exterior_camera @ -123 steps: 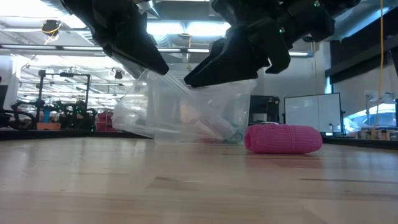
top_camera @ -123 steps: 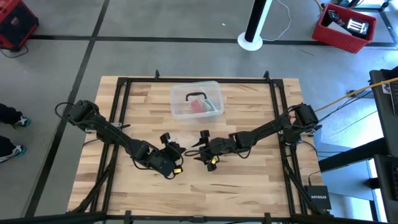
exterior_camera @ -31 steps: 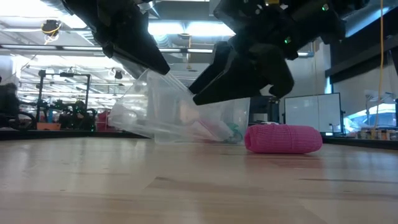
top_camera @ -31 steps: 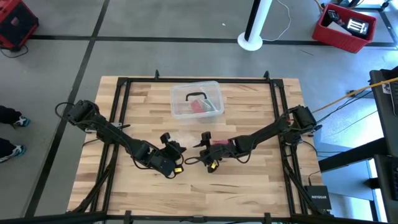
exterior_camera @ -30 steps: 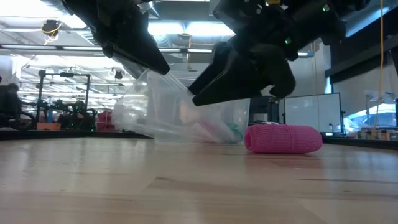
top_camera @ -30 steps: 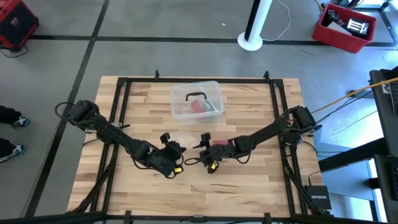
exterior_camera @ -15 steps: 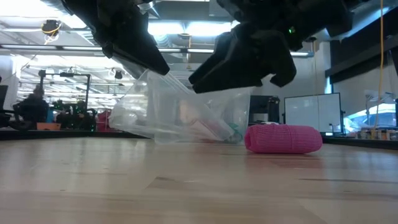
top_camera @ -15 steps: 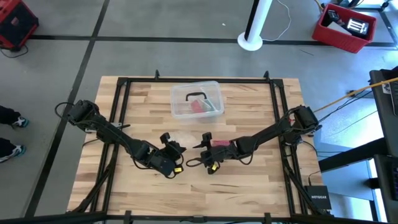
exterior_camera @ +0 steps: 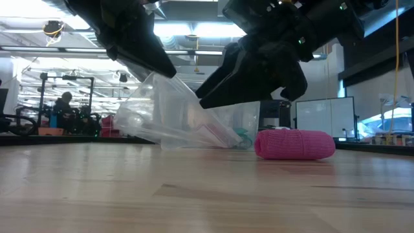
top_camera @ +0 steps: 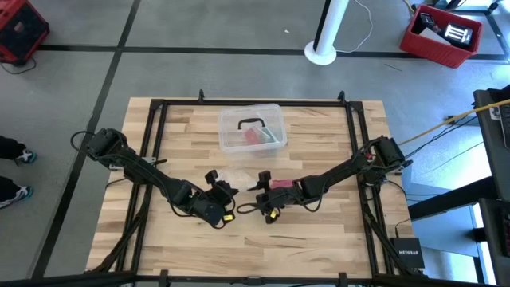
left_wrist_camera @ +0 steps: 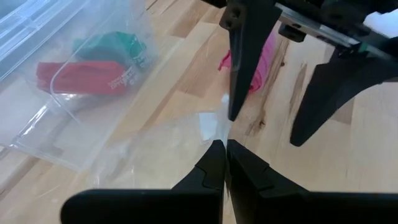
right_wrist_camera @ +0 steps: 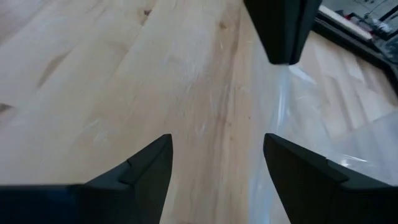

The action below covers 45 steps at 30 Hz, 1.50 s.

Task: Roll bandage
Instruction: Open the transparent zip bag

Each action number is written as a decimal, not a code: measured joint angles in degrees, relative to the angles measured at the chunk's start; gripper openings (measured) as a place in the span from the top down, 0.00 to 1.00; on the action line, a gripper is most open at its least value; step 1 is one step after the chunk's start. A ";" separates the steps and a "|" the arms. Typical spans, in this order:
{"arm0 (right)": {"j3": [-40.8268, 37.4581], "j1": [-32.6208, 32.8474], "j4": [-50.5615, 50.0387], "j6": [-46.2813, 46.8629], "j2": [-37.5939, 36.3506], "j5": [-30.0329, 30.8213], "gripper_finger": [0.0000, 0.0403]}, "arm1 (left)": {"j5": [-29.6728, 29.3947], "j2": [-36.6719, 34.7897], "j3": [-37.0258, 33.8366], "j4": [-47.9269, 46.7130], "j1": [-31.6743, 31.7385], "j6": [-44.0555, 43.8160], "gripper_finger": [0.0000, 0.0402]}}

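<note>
The bandage (exterior_camera: 294, 144) is a small pink roll lying on its side on the table, also in the high view (top_camera: 280, 183) and the left wrist view (left_wrist_camera: 264, 59). No gripper touches it. My left gripper (left_wrist_camera: 222, 155) is shut on a crumpled clear plastic wrapper (exterior_camera: 174, 110), left of the roll, at the table's middle (top_camera: 229, 194). My right gripper (right_wrist_camera: 217, 155) stands open facing it, above the table beside the roll (top_camera: 249, 199), nothing between its fingers. Whether one right fingertip (left_wrist_camera: 232, 112) touches the wrapper I cannot tell. My left gripper pinches an edge of the clear wrapper (left_wrist_camera: 214, 134) between its two fingertips, slanting down from the table's left. That edge is lifted (exterior_camera: 169, 76). The rest hangs below the fingers like a tent, and its lower part (exterior_camera: 184, 141) lies on the table.
A clear plastic box (top_camera: 252, 127) with red and green contents stands at the table's far middle, behind the wrapper. A black frame (top_camera: 159, 108) runs round the tabletop. Bare wood (exterior_camera: 194, 194) lies toward the near edge.
</note>
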 joint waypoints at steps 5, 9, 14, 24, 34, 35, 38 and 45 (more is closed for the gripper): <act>0.00 -0.41 0.01 -1.07 0.00 1.61 0.37 | 0.00 0.02 0.01 0.37 0.00 0.02 1.00; 0.00 -1.26 0.30 -0.54 0.00 0.74 0.37 | 0.00 0.02 0.00 0.74 0.00 -0.11 1.00; 0.00 -1.61 0.53 -0.20 0.00 -1.48 0.37 | 0.00 0.02 0.00 3.02 0.00 0.11 1.00; 0.00 -1.46 0.83 3.76 0.02 -7.75 0.53 | -0.01 1.22 0.00 3.76 1.06 -0.35 1.00; 0.00 -2.36 0.30 5.12 0.07 -5.65 0.76 | 0.80 2.27 0.00 5.42 0.96 -0.15 1.00; 0.00 -2.30 0.29 4.63 0.07 -5.65 0.80 | 0.85 2.27 0.00 5.52 0.96 -0.15 1.00; 0.00 -2.25 -0.51 2.79 0.07 -6.08 0.94 | 2.22 2.27 0.00 5.74 0.96 -0.57 1.00; -0.07 -2.25 -2.44 -3.95 0.13 -6.75 0.97 | 6.04 -1.37 1.23 5.32 1.82 -2.20 0.87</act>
